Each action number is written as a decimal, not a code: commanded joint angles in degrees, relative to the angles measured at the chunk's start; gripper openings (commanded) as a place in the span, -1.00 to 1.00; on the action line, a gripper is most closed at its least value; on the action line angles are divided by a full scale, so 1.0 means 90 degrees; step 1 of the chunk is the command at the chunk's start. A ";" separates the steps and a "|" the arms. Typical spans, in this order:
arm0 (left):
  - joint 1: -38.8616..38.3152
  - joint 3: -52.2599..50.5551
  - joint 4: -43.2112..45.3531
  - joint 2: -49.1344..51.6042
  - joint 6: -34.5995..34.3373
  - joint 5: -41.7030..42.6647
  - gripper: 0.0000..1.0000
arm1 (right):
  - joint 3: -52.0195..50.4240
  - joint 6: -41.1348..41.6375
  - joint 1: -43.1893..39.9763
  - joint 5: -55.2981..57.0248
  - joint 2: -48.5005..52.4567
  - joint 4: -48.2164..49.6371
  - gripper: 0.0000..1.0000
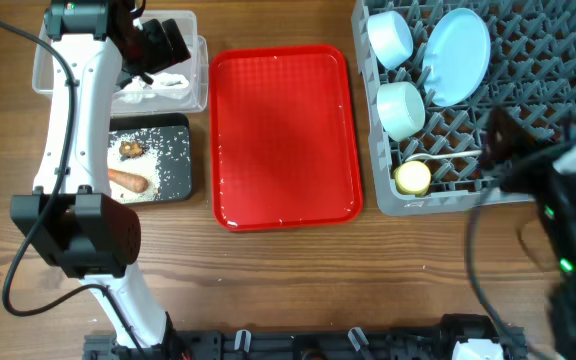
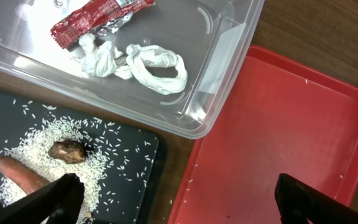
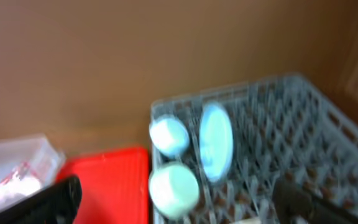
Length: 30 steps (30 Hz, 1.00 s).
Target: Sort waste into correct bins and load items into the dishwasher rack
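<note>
My left gripper (image 2: 180,202) is open and empty, above the gap between the black tray (image 2: 138,165) and the red tray; overhead it hangs over the clear tub (image 1: 196,75). The tub holds the red wrapper (image 2: 95,15) and the white tissue (image 2: 138,62). The black tray holds rice (image 2: 51,134), the brown lump (image 2: 67,150) and the carrot stick (image 2: 17,175). The grey rack (image 1: 548,100) holds two pale blue bowls (image 1: 390,38) (image 1: 402,108), the blue plate (image 1: 458,55), the yellow cup (image 1: 413,178) and the white spoon (image 1: 450,157). My right gripper (image 1: 503,135) is open and empty over the rack's front, blurred.
The red tray (image 1: 283,135) lies between the bins and the rack, with a few stray rice grains on its edge (image 2: 191,180). The right arm's body (image 1: 573,220) reaches over the table's right front. A brown wall stands behind the rack in the right wrist view.
</note>
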 commanded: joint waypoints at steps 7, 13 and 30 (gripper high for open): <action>0.0012 0.0012 0.0007 -0.0019 -0.0078 0.0051 1.00 | -0.5904 0.0034 0.0002 -0.0522 -0.3157 0.3757 0.99; 0.0012 0.0012 0.0007 -0.0019 -0.0078 0.0051 1.00 | -0.7232 0.0219 0.0005 -0.0527 -0.4517 0.3898 1.00; 0.0012 0.0012 0.0007 -0.0019 -0.0078 0.0051 1.00 | -0.7691 0.0226 0.0002 -0.0427 -0.4923 0.4408 0.99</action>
